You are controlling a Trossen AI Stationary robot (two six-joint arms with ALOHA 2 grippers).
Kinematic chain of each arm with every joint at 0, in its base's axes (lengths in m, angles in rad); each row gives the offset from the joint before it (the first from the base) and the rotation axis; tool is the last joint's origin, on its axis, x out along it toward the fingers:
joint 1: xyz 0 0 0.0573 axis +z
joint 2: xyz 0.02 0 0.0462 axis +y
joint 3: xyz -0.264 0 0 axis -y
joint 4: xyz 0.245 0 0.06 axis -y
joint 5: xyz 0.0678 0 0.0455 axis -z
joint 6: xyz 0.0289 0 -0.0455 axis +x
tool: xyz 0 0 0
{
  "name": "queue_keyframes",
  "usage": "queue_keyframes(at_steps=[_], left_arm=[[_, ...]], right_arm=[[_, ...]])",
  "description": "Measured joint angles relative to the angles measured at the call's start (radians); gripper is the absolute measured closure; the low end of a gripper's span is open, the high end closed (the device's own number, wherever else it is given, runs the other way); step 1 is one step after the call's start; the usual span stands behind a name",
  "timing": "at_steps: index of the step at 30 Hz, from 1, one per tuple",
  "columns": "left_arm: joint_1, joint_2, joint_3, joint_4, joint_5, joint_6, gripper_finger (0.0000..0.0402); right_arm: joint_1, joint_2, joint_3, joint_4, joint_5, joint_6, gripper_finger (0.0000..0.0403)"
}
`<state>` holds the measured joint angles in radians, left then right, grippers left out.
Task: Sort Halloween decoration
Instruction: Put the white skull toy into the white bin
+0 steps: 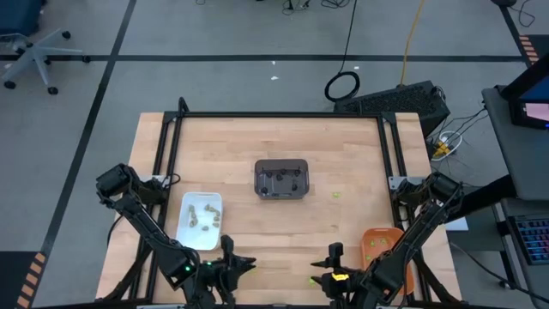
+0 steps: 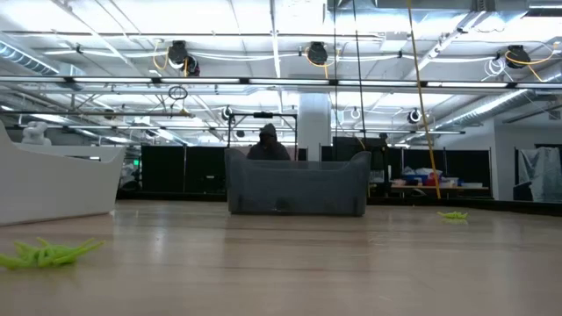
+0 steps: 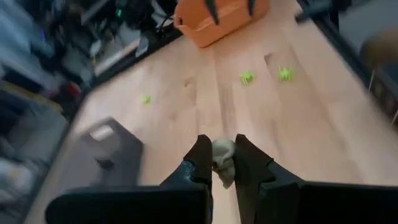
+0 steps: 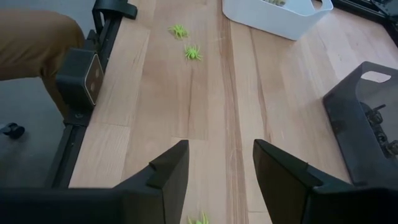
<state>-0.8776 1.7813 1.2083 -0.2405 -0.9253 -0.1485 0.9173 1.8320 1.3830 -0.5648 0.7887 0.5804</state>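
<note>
1 pale tan trinket (image 3: 222, 160) pinched in our left gripper (image 3: 221, 163); we should release it low over the white tray (image 1: 200, 221) at 10 o'clock; right gripper (image 4: 214, 167) spread, empty.

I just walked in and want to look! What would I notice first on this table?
Probably the three trays: a dark grey tray mid-table, a white tray toward the left arm, an orange tray by the right arm. Next, the left gripper pinching a pale tan trinket, and lime-green spiders lying loose on the wood.

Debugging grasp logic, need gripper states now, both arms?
Left gripper: shut on a pale tan trinket.
Right gripper: open, empty, above the table.
</note>
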Motion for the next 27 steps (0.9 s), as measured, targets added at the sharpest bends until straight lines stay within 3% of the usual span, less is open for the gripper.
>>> queue_keyframes(at_steps=[8, 12, 17, 22, 27], left_arm=[[0.001, 0.000, 0.000, -0.002, -0.047, 0.461, 0.0358], [0.001, 0.000, 0.000, -0.004, -0.089, 0.597, 0.0351], [0.000, -0.027, 0.000, -0.024, -0.237, 0.602, 0.0349], [0.017, -0.179, 0.000, -0.073, -0.179, 0.570, 0.0347], [0.047, -0.359, 0.002, -0.229, -0.091, 0.468, 0.0352]], right_arm=[[-0.002, 0.000, 0.000, 0.000, 0.000, -0.007, 0.0236], [-0.002, 0.000, 0.000, 0.000, 0.000, -0.008, 0.0236], [-0.002, 0.000, 0.000, 0.000, 0.000, -0.026, 0.0236], [-0.014, 0.000, 0.000, 0.000, 0.001, -0.047, 0.0236], [-0.036, 0.000, 0.000, 0.000, 0.001, -0.051, 0.0236]])
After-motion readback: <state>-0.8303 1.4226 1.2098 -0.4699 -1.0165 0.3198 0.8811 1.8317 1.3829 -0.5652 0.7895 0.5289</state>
